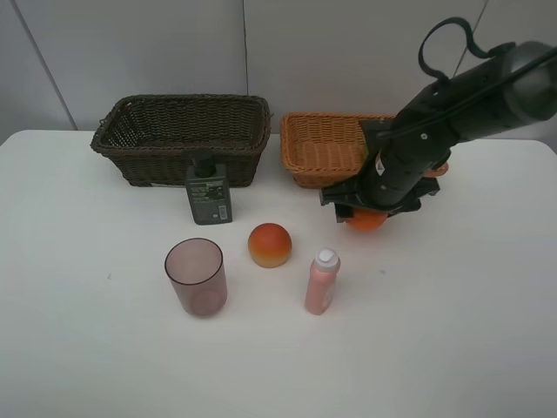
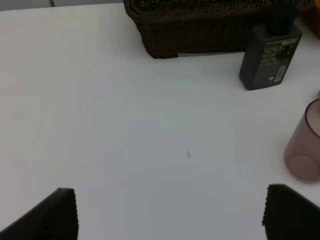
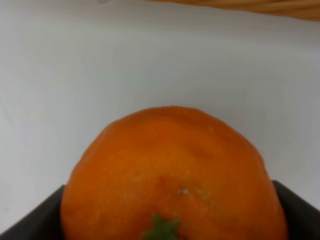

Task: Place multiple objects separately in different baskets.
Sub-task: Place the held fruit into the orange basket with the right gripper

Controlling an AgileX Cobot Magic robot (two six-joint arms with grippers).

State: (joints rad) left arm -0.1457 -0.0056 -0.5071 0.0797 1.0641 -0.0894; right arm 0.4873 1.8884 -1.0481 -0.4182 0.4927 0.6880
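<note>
- while the left gripper (image 2: pixel 172 210) hangs over the white table (image 2: pixel 150 125) near its left edge, jaws spread wide and empty, the step in hand looks to belong to the right arm.
- dark brown basket (image 1: pixel 178 131): deep, tightly woven wicker, by the far edge, left of middle.
- dark green pump bottle (image 1: pixel 209 193): flat-sided plastic, just in front of that basket.
- translucent mauve cup (image 1: pixel 197 277): smooth, thin-walled, nearer the front edge.
- red-yellow round fruit (image 1: pixel 270 245), glossy, and pink white-capped bottle (image 1: pixel 322 281), a slim cylinder, stand mid-table, not yet sorted.
- light orange-brown basket (image 1: pixel 326 144): shallower wicker, by the far edge, right of middle.
- orange (image 1: pixel 365 219): round, pebbled skin, just in front of that basket, pinched by the right gripper (image 1: pixel 374 205), a dark jaw against each side.
- whether it is off the table i cannot tell.
- next move likely calls for rising over the wicker rim and letting go low, since a round fruit rolls.
</note>
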